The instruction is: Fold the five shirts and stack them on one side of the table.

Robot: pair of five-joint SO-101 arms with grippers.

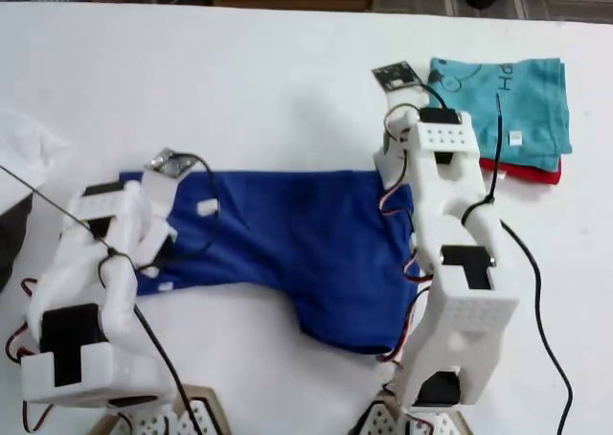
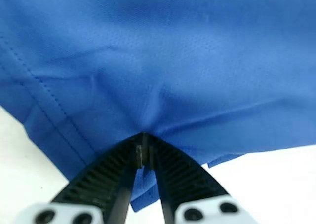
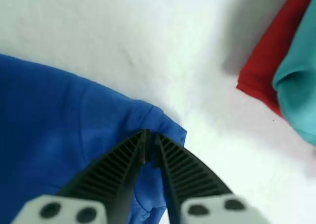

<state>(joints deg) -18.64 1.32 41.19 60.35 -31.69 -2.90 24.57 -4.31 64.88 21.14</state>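
Note:
A blue shirt (image 1: 306, 243) lies spread across the middle of the table, partly folded. My left gripper (image 2: 143, 146) is shut on a pinch of the blue shirt (image 2: 163, 61) near its hemmed edge; in the high view it stands at the shirt's left end (image 1: 155, 248). At the shirt's far right corner, my right gripper (image 3: 149, 139) is shut on the blue shirt (image 3: 59, 120); from above it is seen beside the stack (image 1: 393, 171). A folded teal shirt (image 1: 503, 104) rests on a folded red shirt (image 1: 527, 171) at the back right.
The white table (image 1: 239, 80) is bare behind the blue shirt. The red shirt (image 3: 266, 71) and teal shirt (image 3: 298, 66) lie close to my right gripper. A pale crumpled item (image 1: 24, 148) sits at the left edge. Cables trail off both arms.

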